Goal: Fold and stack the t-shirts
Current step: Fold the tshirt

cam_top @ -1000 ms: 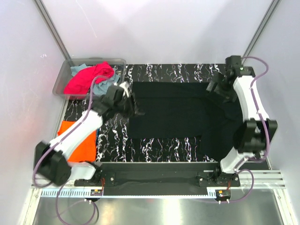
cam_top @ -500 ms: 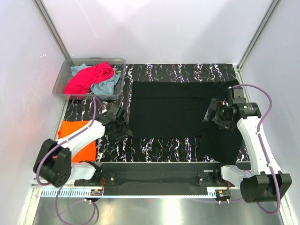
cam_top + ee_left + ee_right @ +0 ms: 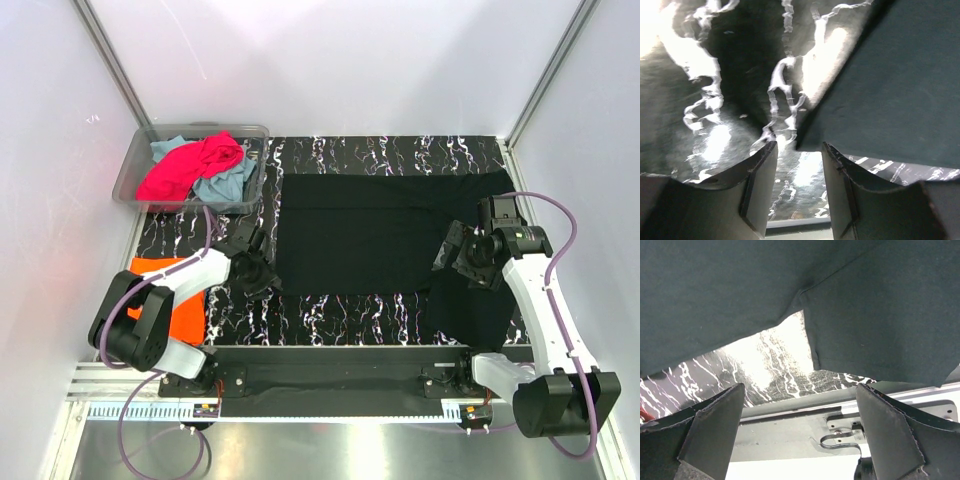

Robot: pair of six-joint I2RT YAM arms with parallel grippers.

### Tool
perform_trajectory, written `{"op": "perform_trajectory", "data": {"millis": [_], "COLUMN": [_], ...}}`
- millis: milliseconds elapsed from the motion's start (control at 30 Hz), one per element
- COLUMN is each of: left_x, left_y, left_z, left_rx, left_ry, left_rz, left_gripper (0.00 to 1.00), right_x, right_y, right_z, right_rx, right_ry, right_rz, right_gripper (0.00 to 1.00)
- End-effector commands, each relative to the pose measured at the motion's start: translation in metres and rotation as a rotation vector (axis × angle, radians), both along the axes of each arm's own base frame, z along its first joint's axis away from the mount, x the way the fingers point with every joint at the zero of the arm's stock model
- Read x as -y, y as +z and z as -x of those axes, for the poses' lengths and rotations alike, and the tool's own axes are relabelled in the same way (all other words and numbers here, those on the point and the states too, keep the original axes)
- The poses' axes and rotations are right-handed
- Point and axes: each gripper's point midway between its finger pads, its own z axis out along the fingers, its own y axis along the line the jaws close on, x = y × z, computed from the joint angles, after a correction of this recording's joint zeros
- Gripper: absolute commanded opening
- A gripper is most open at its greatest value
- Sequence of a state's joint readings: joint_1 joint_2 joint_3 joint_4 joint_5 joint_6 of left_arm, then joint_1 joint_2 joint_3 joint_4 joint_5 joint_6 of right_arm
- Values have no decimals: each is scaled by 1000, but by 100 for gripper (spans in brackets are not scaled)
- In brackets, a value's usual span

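Note:
The large black t-shirt (image 3: 360, 235) lies spread on the black marbled table (image 3: 330, 310). My left gripper (image 3: 262, 272) is open and empty, low at the shirt's near-left corner. In the left wrist view that corner (image 3: 880, 85) lies just ahead of my gripper (image 3: 799, 150), untouched. My right gripper (image 3: 452, 256) is wide open and empty above the shirt's right part. In the right wrist view my gripper (image 3: 799, 390) hovers over the notch between the shirt body (image 3: 730, 295) and a hanging flap (image 3: 885, 315). A folded orange t-shirt (image 3: 183, 312) lies at the near left.
A clear plastic bin (image 3: 132, 170) at the far left holds a magenta-pink t-shirt (image 3: 185, 168) and a light teal-blue one (image 3: 232, 185). White walls enclose the table on three sides. The arms' base rail (image 3: 340, 372) runs along the near edge.
Both arms have pulled back from the shirt's far corners toward the near side. The left gripper has dropped to the shirt's near-left corner. The black shirt now lies flatter.

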State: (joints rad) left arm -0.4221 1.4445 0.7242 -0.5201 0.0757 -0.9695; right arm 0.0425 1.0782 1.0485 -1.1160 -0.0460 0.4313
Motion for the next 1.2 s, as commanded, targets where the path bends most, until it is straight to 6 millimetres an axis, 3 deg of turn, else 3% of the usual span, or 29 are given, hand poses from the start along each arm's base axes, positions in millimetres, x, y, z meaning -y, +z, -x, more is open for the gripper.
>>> {"op": "perform_trajectory", "data": {"millis": [0, 133, 233, 300, 367, 400, 633, 667, 867, 1033, 1167], "left_x": [10, 9, 6, 1, -5, -8, -49, -49, -33, -26, -23], "left_y": [-6, -10, -14, -15, -13, -12, 17, 23, 27, 20, 10], "left_z": [0, 3, 4, 1, -7, -10, -50, -62, -87, -89, -78], "left_rx": [-12, -23, -43, -45, -31, -17, 96, 116, 135, 130, 103], "left_ry": [-25, -19, -14, -3, 3, -19, 8, 0, -55, -61, -55], "left_rz": [54, 59, 60, 58, 58, 47, -51, -49, 2, 38, 66], "left_gripper": [47, 46, 38, 28, 15, 0, 0, 0, 0, 0, 0], "right_x": [6, 16, 37, 51, 52, 55, 69, 70, 89, 110, 120], "right_y": [5, 1, -5, -9, -12, -14, -38, -42, -80, -107, -119], "right_z": [-6, -11, -11, -9, -11, -11, -12, -13, 1, 26, 40], "right_rx": [19, 1, -13, -21, -26, -35, -117, -129, -275, -367, -374], "right_ry": [-119, -242, -384, -465, -487, -504, -572, -583, -689, -831, -941], "right_rz": [-6, 1, -16, -51, -112, -107, -106, -112, -93, -40, -32], "right_gripper": [100, 99, 97, 97, 96, 95, 90, 89, 78, 76, 72]}}
